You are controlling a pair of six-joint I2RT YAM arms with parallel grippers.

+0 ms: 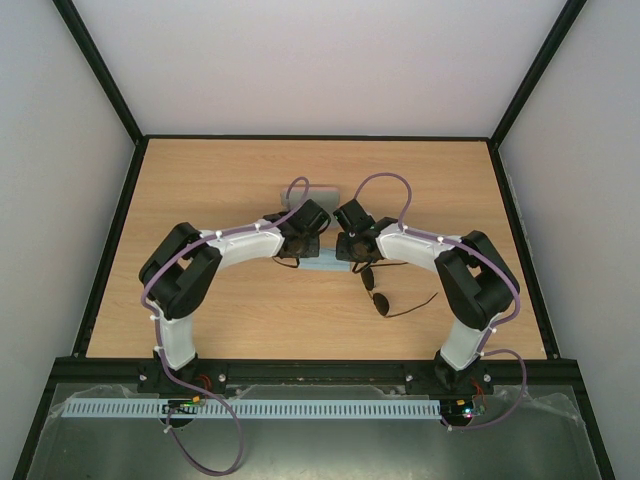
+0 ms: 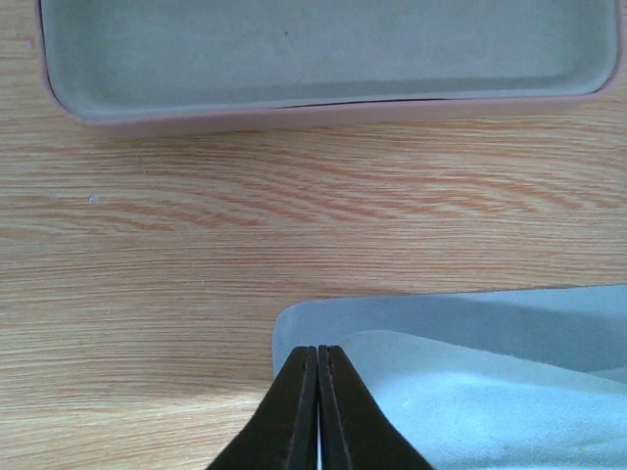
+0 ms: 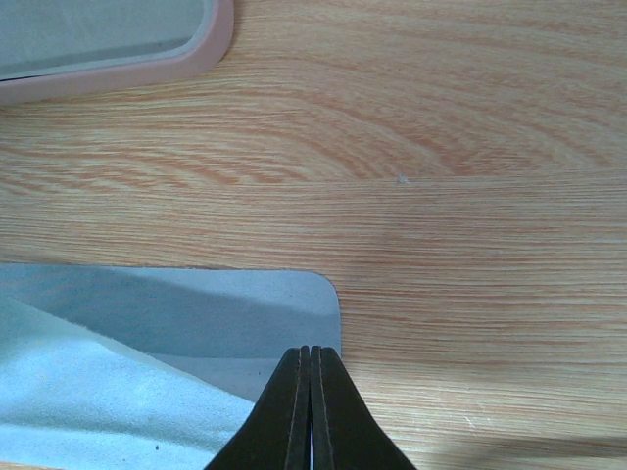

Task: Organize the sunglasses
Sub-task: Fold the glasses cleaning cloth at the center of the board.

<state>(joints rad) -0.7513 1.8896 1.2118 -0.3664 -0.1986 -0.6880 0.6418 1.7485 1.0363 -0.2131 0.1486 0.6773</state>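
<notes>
Sunglasses open on worktop beside blue cloth, left tool and right tool each shut just above a corner of it, pink case beyond.

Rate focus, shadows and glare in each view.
Top external: even, glare-free light, sunglasses legible. Left wrist: crisp tabletop grain, shut claw near-black. Right wrist: soft shadow band across the cloth, no blur.

open tabletop left, right and far back; pink case just behind the crowded centre; light blue cloth before it; sunglasses near-right, beside the cloth
</notes>
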